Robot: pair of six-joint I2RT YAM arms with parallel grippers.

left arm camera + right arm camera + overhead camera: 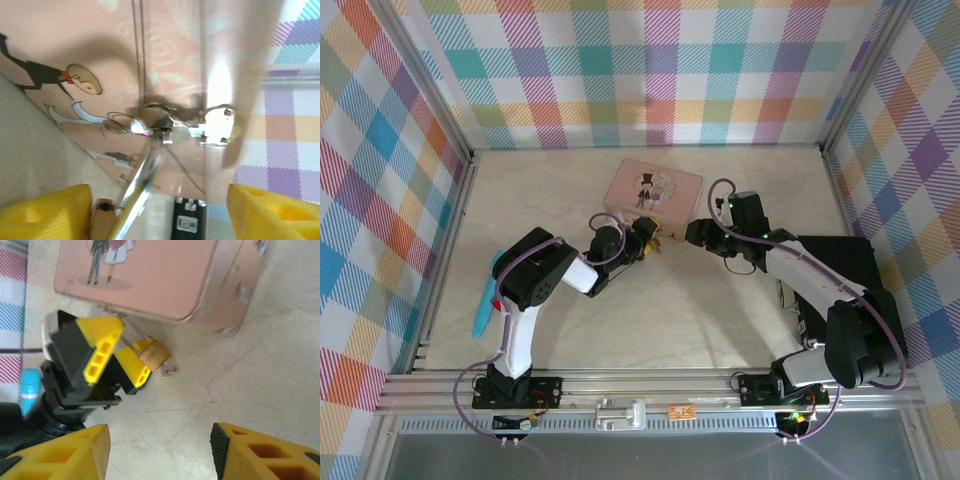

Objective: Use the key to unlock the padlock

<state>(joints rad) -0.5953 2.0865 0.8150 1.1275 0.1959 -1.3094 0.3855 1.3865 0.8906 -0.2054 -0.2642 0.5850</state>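
The padlock (154,354) hangs from the tin's latch, its shackle between the spread fingers of the left hand (129,346). The key (167,371) touches the padlock's bottom end, but I cannot tell whether it is inserted. The right hand (160,445) is spread and empty, so the turning probably remains.

No lettering is legible on the padlock (154,354) or pink tin (150,275).
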